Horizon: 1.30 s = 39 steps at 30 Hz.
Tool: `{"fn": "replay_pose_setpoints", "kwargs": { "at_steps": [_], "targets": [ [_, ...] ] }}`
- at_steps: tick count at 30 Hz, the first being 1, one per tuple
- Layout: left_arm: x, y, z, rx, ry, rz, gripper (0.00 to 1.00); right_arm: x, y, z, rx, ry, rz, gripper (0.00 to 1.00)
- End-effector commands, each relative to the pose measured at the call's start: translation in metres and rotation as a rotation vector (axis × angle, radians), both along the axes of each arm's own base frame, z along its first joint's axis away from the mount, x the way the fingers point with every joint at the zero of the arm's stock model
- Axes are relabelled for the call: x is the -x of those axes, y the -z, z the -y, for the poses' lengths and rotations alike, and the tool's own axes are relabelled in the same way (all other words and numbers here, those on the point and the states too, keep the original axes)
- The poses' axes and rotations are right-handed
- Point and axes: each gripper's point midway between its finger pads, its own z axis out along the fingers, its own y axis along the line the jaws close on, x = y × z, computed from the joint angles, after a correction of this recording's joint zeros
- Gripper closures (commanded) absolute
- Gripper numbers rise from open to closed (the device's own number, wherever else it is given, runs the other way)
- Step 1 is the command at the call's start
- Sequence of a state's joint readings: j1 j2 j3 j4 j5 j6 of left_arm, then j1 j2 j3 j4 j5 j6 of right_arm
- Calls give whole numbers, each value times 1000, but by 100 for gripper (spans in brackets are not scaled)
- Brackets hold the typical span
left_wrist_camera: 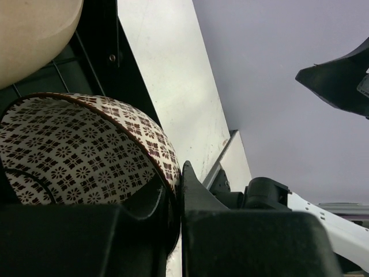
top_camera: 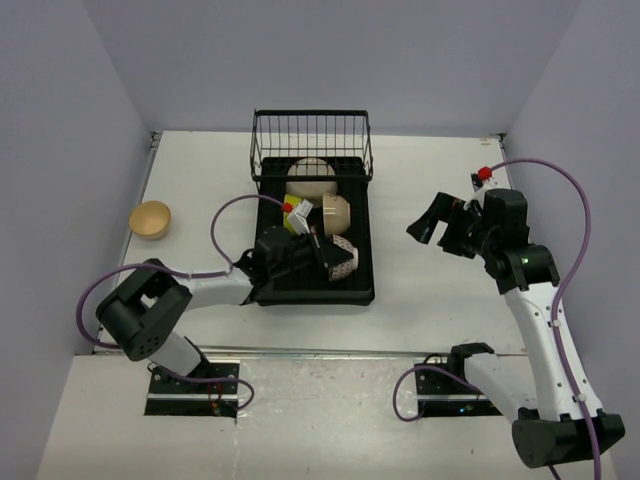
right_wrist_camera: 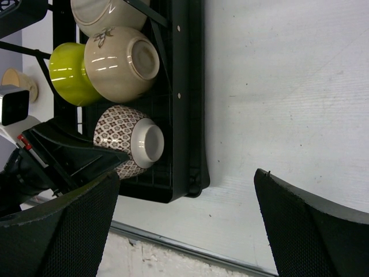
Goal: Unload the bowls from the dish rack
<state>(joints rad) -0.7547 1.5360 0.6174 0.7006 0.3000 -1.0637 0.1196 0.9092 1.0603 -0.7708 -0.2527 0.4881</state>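
Note:
The black dish rack lies mid-table with a wire basket at its far end. In it stand a large cream bowl, a beige bowl, a lime-yellow bowl to the left of it, and a net-patterned bowl at the near end. My left gripper is shut on the patterned bowl's rim, one finger inside, one outside. A cream bowl sits on the table at the far left. My right gripper is open and empty, right of the rack.
The rack's near right corner shows in the right wrist view, with bare white table to its right. A metal strip runs along the table's near edge. Grey walls enclose the sides and back.

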Motion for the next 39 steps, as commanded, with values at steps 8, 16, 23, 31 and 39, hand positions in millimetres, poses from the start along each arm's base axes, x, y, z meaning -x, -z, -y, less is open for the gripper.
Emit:
{"fn": "replay_pose_setpoints", "kwargs": {
  "at_steps": [8, 16, 23, 31, 39],
  "targets": [
    [8, -29, 0, 143, 10, 74, 100, 5, -11, 2, 27, -19, 45, 1],
    [28, -50, -11, 364, 42, 101, 100, 8, -6, 1, 30, -30, 30, 1],
    [35, -68, -12, 538, 91, 125, 100, 10, -1, 1, 34, -36, 22, 1],
    [37, -93, -15, 620, 104, 163, 100, 12, 3, 2, 36, -40, 18, 1],
    [41, -118, -23, 663, 100, 201, 100, 9, 2, 0, 33, -44, 16, 1]
  ]
}}
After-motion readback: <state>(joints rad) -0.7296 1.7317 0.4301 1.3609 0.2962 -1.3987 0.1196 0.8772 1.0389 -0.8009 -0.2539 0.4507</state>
